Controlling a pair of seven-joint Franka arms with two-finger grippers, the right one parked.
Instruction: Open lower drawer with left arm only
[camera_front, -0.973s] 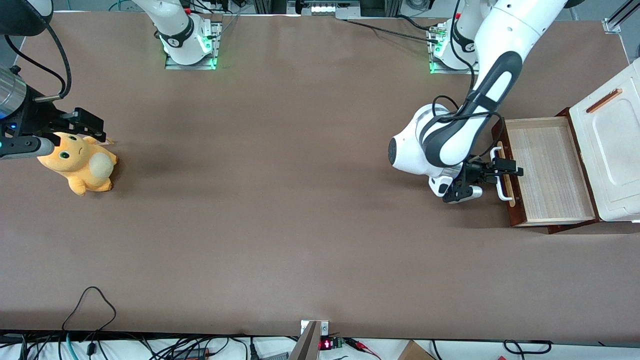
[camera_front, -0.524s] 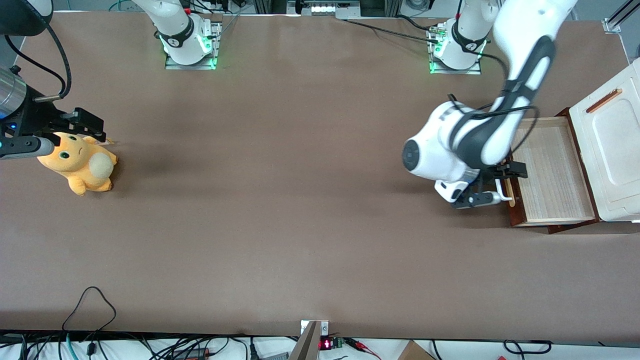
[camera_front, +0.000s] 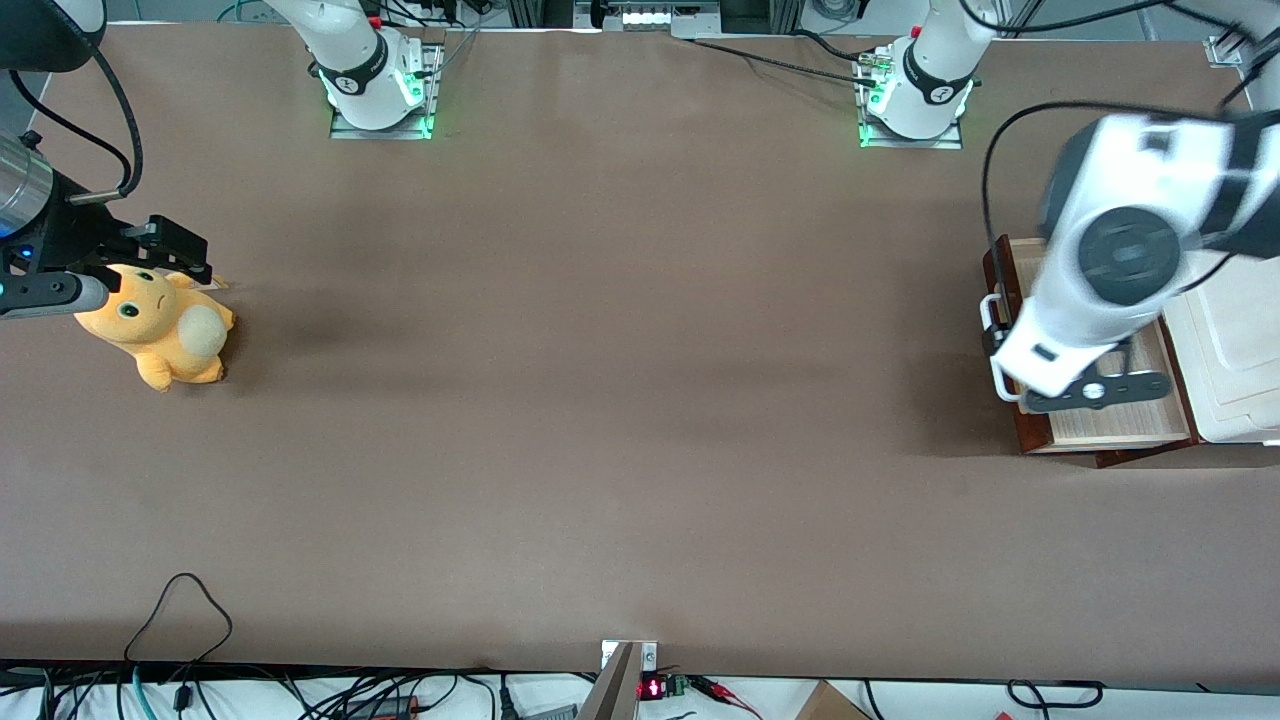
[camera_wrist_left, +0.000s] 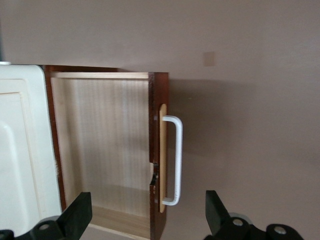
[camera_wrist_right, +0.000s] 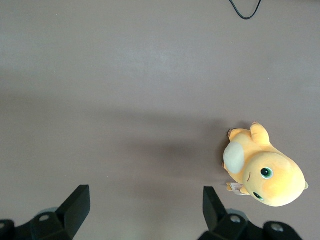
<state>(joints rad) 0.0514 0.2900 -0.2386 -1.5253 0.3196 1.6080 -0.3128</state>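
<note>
The table (camera_front: 600, 400) lies bare all round the cabinet, giving room to back away. The left arm (camera_front: 1110, 260) hangs over the drawer (camera_wrist_left: 100, 150), which stands pulled out at the working arm's end; the job looks done. Gripper (camera_wrist_left: 145, 225) spread wide above the handle (camera_wrist_left: 172, 160), holding nothing; lift straight up, clear of the loop

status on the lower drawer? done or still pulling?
Looks done: the drawer is pulled out, its light wood tray exposed in front of the white panel. The gripper is open and raised above the drawer, clear of the handle. Nothing in hand. Nothing obvious left but parking the arm.
</note>
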